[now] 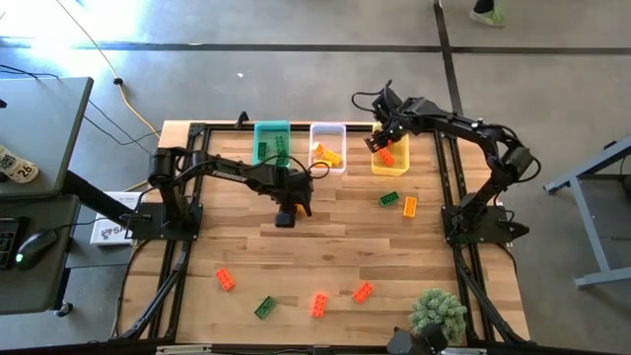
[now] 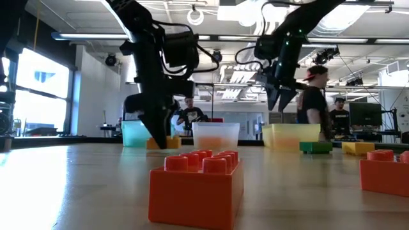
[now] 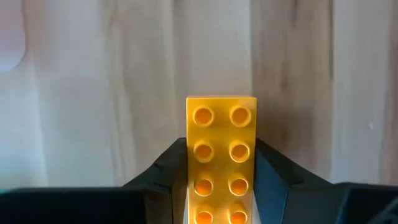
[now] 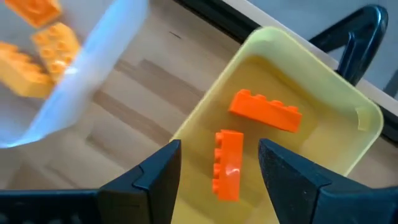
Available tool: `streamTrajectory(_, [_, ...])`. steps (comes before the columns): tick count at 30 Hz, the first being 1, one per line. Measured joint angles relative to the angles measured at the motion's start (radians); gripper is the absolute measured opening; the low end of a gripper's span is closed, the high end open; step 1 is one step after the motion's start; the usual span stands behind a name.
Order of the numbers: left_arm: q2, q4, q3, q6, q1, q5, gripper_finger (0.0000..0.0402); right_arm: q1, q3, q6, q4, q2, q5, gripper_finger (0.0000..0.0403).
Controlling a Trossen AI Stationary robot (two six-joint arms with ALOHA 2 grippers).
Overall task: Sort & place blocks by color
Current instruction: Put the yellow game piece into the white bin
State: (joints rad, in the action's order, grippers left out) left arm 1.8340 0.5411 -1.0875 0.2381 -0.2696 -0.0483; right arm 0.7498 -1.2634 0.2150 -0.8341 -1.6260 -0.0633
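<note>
— What does the yellow bin [image 4: 348,118] hold?

— Two orange-red bricks [image 4: 264,111], lying directly under the right gripper [image 4: 219,163], whose fingers are spread with nothing between them.

— And the clear bin [image 1: 327,148] beside it?

— Yellow bricks [image 4: 43,46], off to the side of that gripper. The teal bin [image 1: 271,141], next along, has green bricks [image 1: 280,158] in it.

— Where is the left gripper [image 3: 221,177]?

— Down at the desk [image 1: 325,247], in front of the teal and clear bins, pinching a yellow brick [image 3: 221,143] between its fingers, studs facing its wrist camera.

— What is loose on the desk?

— A green brick [image 1: 388,199] and a yellow-orange one [image 1: 410,205] just in front of the right gripper's bin. Well away from both grippers, near the front edge, three orange-red bricks [image 1: 225,280] and a green one [image 1: 264,308].
</note>
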Motion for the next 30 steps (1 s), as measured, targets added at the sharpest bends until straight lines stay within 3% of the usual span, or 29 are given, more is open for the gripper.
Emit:
streamTrajectory(6, [-0.025,-0.026,-0.024,0.001,0.0,0.003,0.0108,0.0,-0.118,-0.033,-0.16,0.015,0.105,0.0201])
streamTrajectory(13, [-0.033,-0.038,-0.164,0.048,-0.038,-0.046,0.0108,-0.021,-0.216,-0.032,-0.251,0.084,0.124,0.0201])
streamTrajectory(19, [-0.034,-0.137,-0.255,0.07,-0.136,-0.053,0.0108,-0.055,-0.263,0.003,-0.281,0.143,0.124,0.0201])
streamTrajectory(25, [-0.034,-0.217,-0.262,0.055,-0.26,-0.022,0.0108,-0.085,-0.274,0.043,-0.284,0.195,0.12,0.0201])
streamTrajectory(30, [-0.022,-0.232,-0.26,0.026,-0.329,0.045,0.0135,-0.111,-0.274,0.12,-0.288,0.219,0.127,0.0201])
